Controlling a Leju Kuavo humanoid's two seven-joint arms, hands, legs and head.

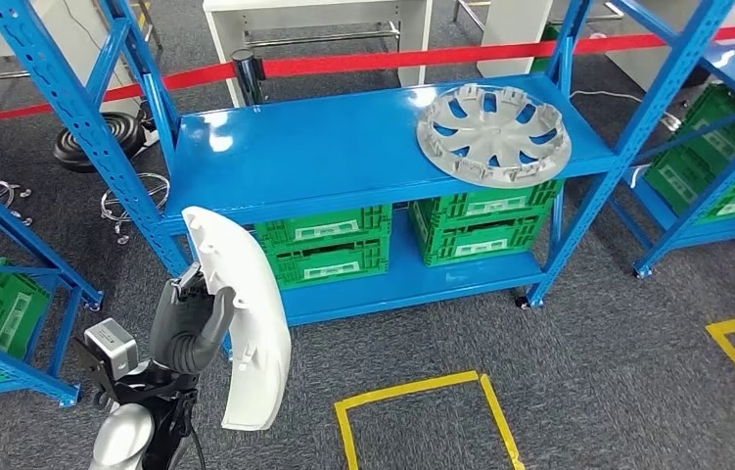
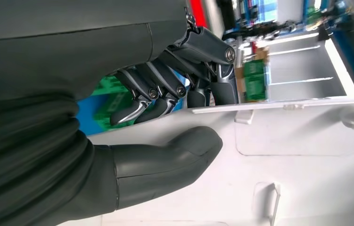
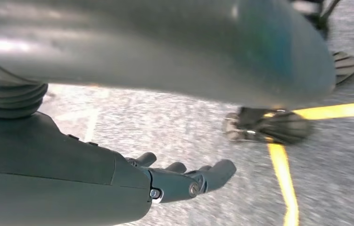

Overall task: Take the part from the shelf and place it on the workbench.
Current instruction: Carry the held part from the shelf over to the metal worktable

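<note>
Down at the near left, the left robot hand [image 1: 190, 318] grasps a long, curved white plastic fender-shaped part [image 1: 239, 313], holding it upright and clear of the blue metal shelf [image 1: 324, 147] that stands just beyond it. In the left wrist view the thick grey thumb [image 2: 165, 157] presses on the part's white inner face [image 2: 307, 160] while the dark fingers [image 2: 165, 89] wrap over its edge. A silver-grey round wheel cover [image 1: 493, 135] lies flat on the right end of the shelf's top board, well apart from the held part. Green slatted plastic crates [image 1: 329, 245] sit on the shelf's lower board. The right robot hand [image 3: 184, 181] hangs over grey carpeted floor [image 3: 165, 127] with its fingers apart, holding nothing. Yellow tape lines [image 1: 417, 392] mark a square on the floor, near and right of the held part.
</note>
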